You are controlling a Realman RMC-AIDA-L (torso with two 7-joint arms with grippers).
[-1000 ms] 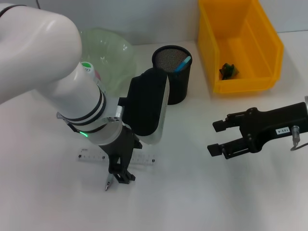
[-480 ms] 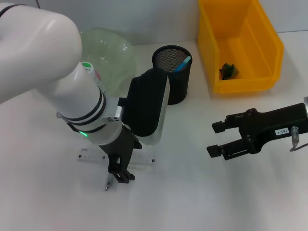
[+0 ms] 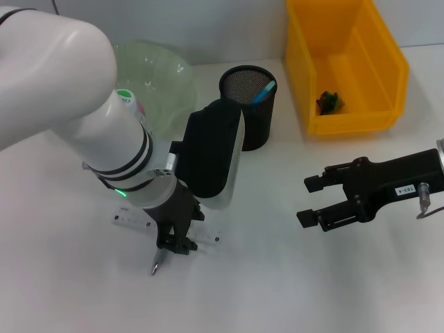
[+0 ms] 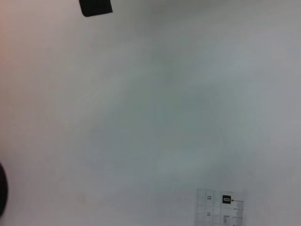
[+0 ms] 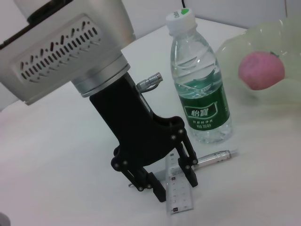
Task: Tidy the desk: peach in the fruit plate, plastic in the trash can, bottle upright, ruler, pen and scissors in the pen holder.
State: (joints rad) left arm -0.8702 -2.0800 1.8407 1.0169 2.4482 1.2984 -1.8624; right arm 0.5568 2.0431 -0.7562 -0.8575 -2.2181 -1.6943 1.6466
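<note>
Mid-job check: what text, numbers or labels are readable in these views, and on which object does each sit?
"15" and a boxed "0": clear ruler, end scale, left wrist view.
White brand characters: bottle green label; blurred.
White tag on right end effector: too small.
Ruler marks, right wrist view: unreadable.

Ruler [image 3: 208, 236] and pen [image 3: 157, 264] largely hidden beneath left tool [image 3: 177, 244]
</note>
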